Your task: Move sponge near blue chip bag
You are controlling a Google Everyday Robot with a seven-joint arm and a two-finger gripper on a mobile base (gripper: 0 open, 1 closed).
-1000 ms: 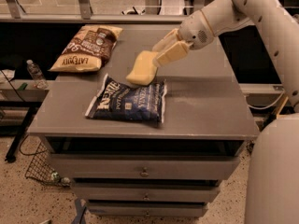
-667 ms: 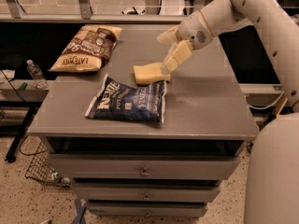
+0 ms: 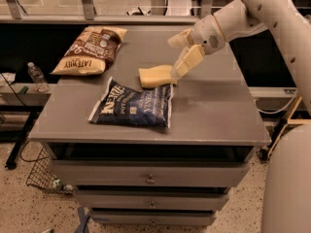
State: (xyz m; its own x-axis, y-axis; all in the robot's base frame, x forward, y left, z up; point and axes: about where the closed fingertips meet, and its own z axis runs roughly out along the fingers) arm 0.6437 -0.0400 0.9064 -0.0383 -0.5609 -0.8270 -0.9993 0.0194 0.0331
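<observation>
The pale yellow sponge (image 3: 153,76) lies flat on the grey table (image 3: 214,106), against the top edge of the dark blue chip bag (image 3: 133,106). The bag lies flat at the table's front middle. My gripper (image 3: 174,58) hangs just right of the sponge. Its fingers are spread apart and hold nothing. The lower finger (image 3: 188,61) slants down to the sponge's right end. The upper finger (image 3: 179,38) is clear of the sponge.
A brown and tan chip bag (image 3: 91,50) lies at the table's back left. A water bottle (image 3: 36,75) stands on a low ledge left of the table. A wire basket (image 3: 43,176) sits on the floor below. Drawers (image 3: 150,178) front the table.
The sponge was held tilted in the gripper above the table. It now lies flat by the blue bag, released, and the fingers have spread apart.
</observation>
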